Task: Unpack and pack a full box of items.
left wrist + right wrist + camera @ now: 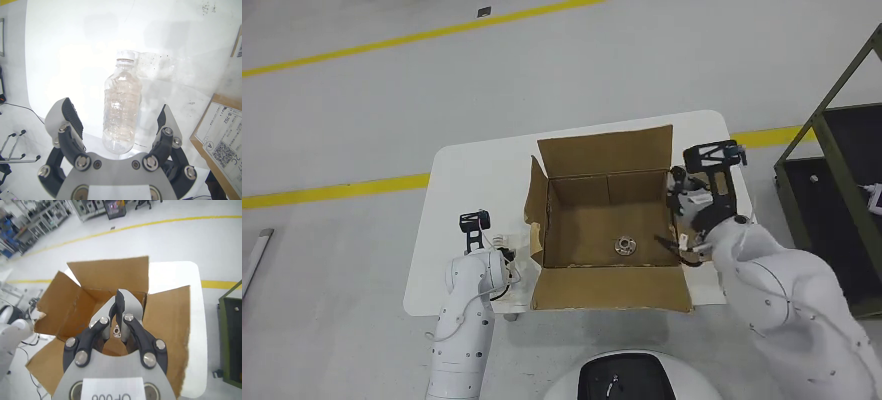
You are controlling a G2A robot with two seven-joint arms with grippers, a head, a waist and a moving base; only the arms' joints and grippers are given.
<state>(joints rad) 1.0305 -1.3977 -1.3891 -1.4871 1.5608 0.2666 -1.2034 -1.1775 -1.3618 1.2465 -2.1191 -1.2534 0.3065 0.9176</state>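
Bottle: a clear bottle [121, 111] on the table [472, 170], just outside the left wall of the box [607, 155].
Bottle axis: it runs straight out from the left gripper's palm, base nearest the palm and cap at the far end.
Left gripper [116, 108]: spread wide, one finger on each side of the bottle's lower half, neither touching it.
Right gripper [119, 298]: pinched shut on nothing, above the box near its right wall.
Inside the box: a small metal ring [624, 244] on the floor.
Nearer arm: the left, by far.
Likely next move: closing across the bottle's width should grip it squarely.
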